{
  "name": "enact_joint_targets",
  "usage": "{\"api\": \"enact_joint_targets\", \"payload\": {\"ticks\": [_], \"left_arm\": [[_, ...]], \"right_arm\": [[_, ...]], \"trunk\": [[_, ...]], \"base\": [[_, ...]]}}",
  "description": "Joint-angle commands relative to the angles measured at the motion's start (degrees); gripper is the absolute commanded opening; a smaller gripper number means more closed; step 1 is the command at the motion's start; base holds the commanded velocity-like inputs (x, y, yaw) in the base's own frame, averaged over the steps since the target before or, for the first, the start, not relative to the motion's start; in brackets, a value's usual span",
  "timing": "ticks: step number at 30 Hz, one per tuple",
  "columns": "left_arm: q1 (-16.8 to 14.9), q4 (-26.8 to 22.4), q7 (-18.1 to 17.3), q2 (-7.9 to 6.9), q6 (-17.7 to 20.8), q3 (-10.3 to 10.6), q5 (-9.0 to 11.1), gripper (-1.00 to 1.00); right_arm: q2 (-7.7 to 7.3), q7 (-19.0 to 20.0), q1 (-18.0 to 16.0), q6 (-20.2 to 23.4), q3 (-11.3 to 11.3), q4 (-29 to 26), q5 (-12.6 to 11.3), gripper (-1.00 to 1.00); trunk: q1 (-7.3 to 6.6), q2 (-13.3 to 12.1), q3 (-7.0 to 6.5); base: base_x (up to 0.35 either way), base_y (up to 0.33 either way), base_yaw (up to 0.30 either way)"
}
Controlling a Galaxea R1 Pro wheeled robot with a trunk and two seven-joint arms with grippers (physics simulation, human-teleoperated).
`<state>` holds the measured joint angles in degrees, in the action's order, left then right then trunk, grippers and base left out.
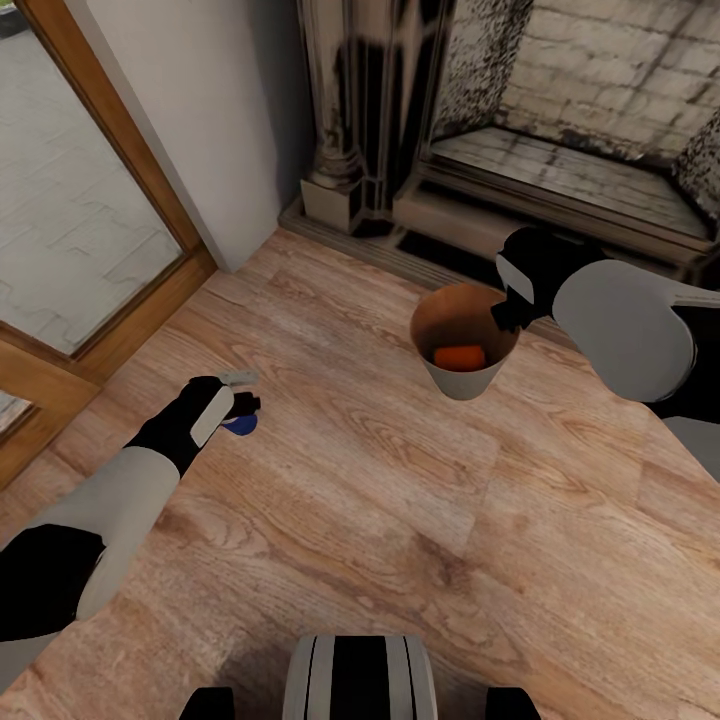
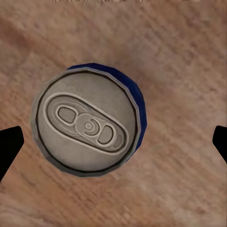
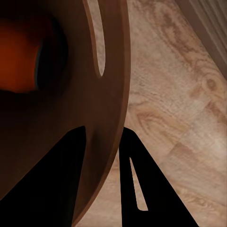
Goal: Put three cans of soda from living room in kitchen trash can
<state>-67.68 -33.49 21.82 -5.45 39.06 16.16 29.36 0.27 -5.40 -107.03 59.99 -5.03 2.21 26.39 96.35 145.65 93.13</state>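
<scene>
At centre left of the head view, the left gripper (image 1: 238,403) hovers with jaws spread wide over the blue soda can (image 2: 90,122) standing on the wood floor (image 1: 400,520), so closing off-centre could topple it. Right of centre, the right gripper (image 1: 510,300) clamps the trash can (image 1: 463,385) rim; one orange can (image 1: 459,357) lies inside.

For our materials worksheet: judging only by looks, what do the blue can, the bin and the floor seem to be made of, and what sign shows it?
Blue can: probably metal; its dull silvery lid has a stamped pull-tab outline.
Bin: unclear, perhaps plastic or coated metal; smooth pale matt outside, coppery-brown inside, thin wall with a slot.
Floor: wood or wood-look planks; visible grain and knots, low sheen.
</scene>
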Motion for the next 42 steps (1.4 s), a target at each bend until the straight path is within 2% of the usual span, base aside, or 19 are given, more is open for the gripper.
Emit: {"api": "enact_joint_targets", "payload": {"ticks": [1, 7, 24, 35, 42], "left_arm": [[0.0, 0.0, 0.0, 0.0, -0.3, 0.0, 0.0, 1.0], [0.0, 0.0, 0.0, -0.03, -1.0, 0.0, 0.0, 1.0], [0.0, 0.0, -0.1, -0.09, -1.9, 0.0, 0.0, 1.0], [0.0, 0.0, -0.2, -0.09, -1.9, -0.2, 0.0, 1.0], [0.0, 0.1, -0.2, -0.09, -2.8, -0.2, 0.0, 1.0]], "right_arm": [[0.0, 0.1, 0.0, 0.0, 0.1, 0.0, 0.1, -1.0], [0.07, 0.1, 0.0, 0.0, 1.1, 0.0, 0.0, -1.0], [-0.01, 0.1, 0.6, 0.0, 1.3, 0.0, 0.0, -1.0], [0.12, 0.1, 0.6, 0.0, 1.5, -0.1, 0.0, -1.0], [0.15, 0.1, 0.6, 0.0, 1.5, -0.1, 0.0, -1.0]], "trunk": [[-0.01, 0.0, -0.01], [-0.01, 0.0, -0.01], [-0.01, 0.0, -0.01], [0.28, 0.2, 2.43], [0.28, 0.2, 2.43]], "base": [[0.0, 0.0, 0.0], [0.0, 0.0, 0.0], [0.0, 0.0, 0.0], [0.0, 0.0, 0.0], [0.0, 0.0, 0.0]]}}
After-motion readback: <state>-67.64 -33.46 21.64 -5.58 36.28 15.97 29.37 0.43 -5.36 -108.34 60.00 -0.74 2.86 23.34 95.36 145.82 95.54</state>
